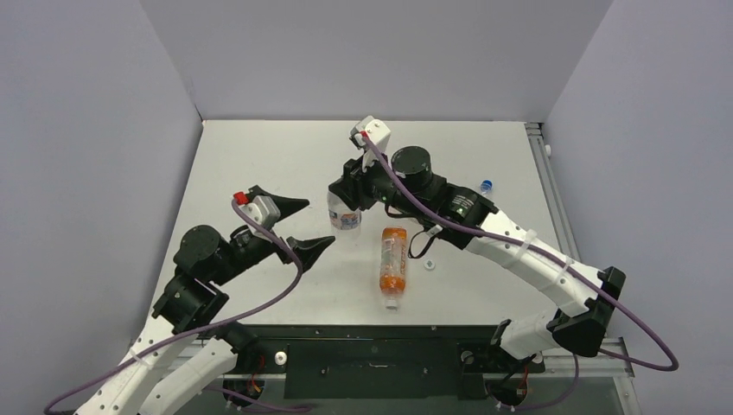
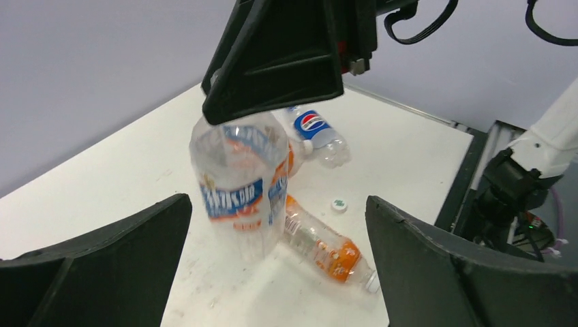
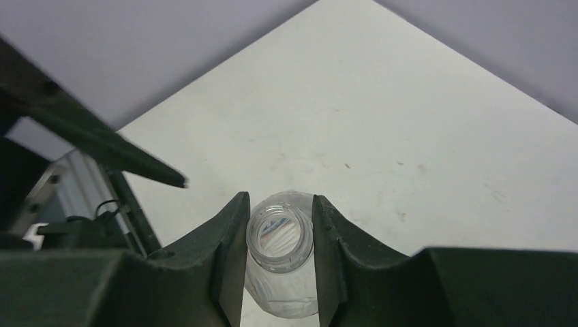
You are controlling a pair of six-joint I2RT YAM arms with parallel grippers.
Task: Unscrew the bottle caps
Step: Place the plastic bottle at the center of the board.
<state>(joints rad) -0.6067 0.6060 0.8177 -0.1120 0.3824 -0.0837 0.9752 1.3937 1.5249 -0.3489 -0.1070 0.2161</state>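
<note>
A clear bottle point(image 1: 344, 221) with a red-white-blue label is held upright in the air above mid-table. My right gripper point(image 3: 279, 200) is shut on its neck from the side, and the mouth point(image 3: 264, 240) is bare, with no cap on it. My left gripper point(image 2: 279, 266) is wide open, its fingers apart on either side of this bottle point(image 2: 238, 187) and touching nothing. A slim orange bottle point(image 1: 393, 259) lies on its side on the table, white cap on. One loose white cap with a green mark point(image 2: 339, 204) lies nearby. A blue cap point(image 1: 486, 185) sits far right.
A second Pepsi-labelled bottle point(image 2: 317, 129) lies on its side behind the upright one, under the right arm point(image 1: 519, 251). Grey walls enclose the table on three sides. A metal rail point(image 1: 553, 199) runs along the right edge.
</note>
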